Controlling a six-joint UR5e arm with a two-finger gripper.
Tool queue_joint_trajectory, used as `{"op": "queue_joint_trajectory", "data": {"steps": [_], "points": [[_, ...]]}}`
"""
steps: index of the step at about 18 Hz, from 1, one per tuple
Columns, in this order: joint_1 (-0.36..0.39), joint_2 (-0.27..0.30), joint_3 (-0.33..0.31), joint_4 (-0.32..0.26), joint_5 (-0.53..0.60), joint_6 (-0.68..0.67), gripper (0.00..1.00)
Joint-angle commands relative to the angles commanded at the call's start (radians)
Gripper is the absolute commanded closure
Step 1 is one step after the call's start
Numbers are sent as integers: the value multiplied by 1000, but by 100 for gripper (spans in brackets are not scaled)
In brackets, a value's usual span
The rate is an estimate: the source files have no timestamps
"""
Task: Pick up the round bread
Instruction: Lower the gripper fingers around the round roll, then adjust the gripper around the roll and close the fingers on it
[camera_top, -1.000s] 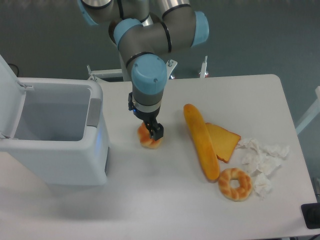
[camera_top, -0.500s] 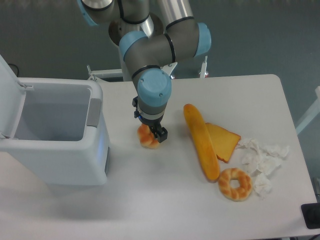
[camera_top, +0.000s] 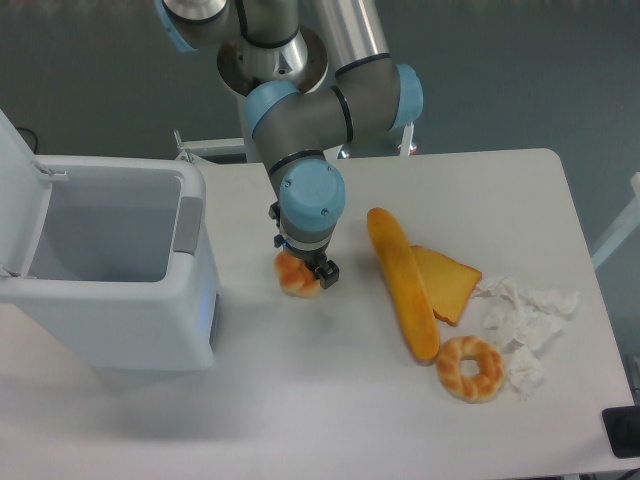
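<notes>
The round bread (camera_top: 293, 277) is a small golden-orange bun on the white table, just right of the white bin. My gripper (camera_top: 305, 271) is down over it from above, and its dark fingers stand on either side of the bun and hide its top. The bun's lower left part shows beneath the fingers. I cannot tell whether the fingers press on the bun or only straddle it. The bun rests on the table.
A white open-lidded bin (camera_top: 100, 260) stands at the left. A long baguette (camera_top: 402, 282) lies right of the bun, with a slice of toast (camera_top: 450, 283) beside it. A ring-shaped bread (camera_top: 469, 368) and crumpled white paper (camera_top: 525, 320) lie at the front right.
The arm's wrist has shifted a little to the right and turned over the bun. The bun has stayed in the same place on the table.
</notes>
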Motion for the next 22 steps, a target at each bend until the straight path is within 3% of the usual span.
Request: {"op": "queue_joint_trajectory", "data": {"steps": [12, 14, 17, 22], "points": [[26, -54, -9, 5, 12, -181, 0], [28, -54, -14, 35, 2, -184, 0], [22, -58, -41, 145, -18, -221, 0], [18, -64, -52, 164, -18, -242, 0]]}}
